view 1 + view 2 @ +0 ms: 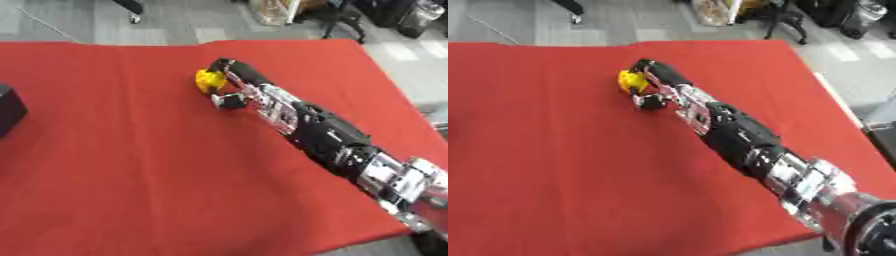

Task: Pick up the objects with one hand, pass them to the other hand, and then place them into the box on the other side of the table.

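At the far left edge of the red cloth-covered table [131, 150] sits a dark, boxy container [9, 112], only partly in view, which I take to be the box the task names, though little of it shows. Well apart from it, toward the middle and far side of the cloth, lies the small yellow rounded object [206, 80], resting on the table. The robot's black and silver right hand [234, 82] reaches in from the lower right and sits against that yellow object, its fingers curved over the far side and the thumb tucked in below on the near side, so the fingers look narrowed around it; whether they have fully closed on it I cannot tell for certain. The left hand shows in neither view. The step in hand appears to be the pick-up. To do it well, the fingers and thumb should meet the object on opposite sides before lifting, the lift should go straight up off the cloth, and enough of the object should stay exposed for the left hand to take it at the handover.
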`<state>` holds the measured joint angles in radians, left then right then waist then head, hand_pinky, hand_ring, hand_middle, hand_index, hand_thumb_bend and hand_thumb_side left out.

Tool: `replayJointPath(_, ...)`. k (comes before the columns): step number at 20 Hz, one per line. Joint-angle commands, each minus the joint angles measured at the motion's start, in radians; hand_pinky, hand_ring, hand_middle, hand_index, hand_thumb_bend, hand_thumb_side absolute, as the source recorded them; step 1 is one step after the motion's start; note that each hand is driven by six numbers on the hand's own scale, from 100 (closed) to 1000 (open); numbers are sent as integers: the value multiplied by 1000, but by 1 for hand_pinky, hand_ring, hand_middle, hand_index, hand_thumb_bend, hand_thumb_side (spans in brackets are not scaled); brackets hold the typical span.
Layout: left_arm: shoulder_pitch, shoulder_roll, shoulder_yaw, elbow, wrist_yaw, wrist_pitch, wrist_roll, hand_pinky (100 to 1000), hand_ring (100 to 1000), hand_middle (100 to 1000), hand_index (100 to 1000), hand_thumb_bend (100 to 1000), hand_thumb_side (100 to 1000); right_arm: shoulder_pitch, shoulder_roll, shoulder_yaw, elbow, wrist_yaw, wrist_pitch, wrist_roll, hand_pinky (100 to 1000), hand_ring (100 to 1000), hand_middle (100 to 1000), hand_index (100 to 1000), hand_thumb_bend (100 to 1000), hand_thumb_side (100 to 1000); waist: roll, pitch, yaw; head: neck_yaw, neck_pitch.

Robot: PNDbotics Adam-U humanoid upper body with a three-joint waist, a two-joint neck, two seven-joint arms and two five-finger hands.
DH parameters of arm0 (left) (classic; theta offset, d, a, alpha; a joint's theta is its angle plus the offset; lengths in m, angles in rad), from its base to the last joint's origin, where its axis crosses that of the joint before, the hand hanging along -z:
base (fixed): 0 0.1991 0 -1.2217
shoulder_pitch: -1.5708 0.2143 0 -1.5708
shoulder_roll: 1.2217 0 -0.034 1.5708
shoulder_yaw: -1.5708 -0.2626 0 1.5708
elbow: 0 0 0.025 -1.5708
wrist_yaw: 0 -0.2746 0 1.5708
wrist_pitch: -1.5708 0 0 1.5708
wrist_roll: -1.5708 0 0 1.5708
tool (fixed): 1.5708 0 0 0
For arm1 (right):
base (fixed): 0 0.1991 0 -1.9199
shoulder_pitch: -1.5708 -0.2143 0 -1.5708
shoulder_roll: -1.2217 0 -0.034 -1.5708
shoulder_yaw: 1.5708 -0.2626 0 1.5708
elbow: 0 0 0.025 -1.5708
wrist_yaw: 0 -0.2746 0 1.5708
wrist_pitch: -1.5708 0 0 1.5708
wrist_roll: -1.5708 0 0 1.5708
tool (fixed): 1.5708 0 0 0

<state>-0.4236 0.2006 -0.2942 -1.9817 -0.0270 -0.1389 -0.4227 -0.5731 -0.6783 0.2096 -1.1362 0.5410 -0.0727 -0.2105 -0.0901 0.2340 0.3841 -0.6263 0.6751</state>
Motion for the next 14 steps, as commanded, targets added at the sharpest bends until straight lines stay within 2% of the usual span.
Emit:
replayJointPath(1,-10,4,1,-18,-1,5,-7,686,703,643,874,128,900,-5,-19,-8,-42,-4,-2,-103,841,383,228,265,100,297,4,-21,-5,5,-5)
replayJointPath(5,19,18,4,-18,-42,22,-28,687,704,644,871,100,898,12,-52,7,-187,-86,-26,-162,840,371,224,261,100,423,8,-44,-35,42,15)
replayJointPath(8,56,32,2,-18,-91,43,-43,686,704,644,868,100,899,26,-82,20,-391,-184,-30,-147,843,377,224,262,100,470,10,-67,-73,89,42)
replayJointPath(12,96,48,-8,-18,-156,71,-39,689,718,661,882,100,875,35,-75,55,-718,-336,22,-83,848,381,226,264,100,470,18,-97,-119,178,86)
replayJointPath(14,94,52,-14,-18,-202,72,-6,702,741,691,901,100,849,28,-36,87,-826,-415,53,-37,853,377,225,263,100,470,25,-109,-131,227,93)
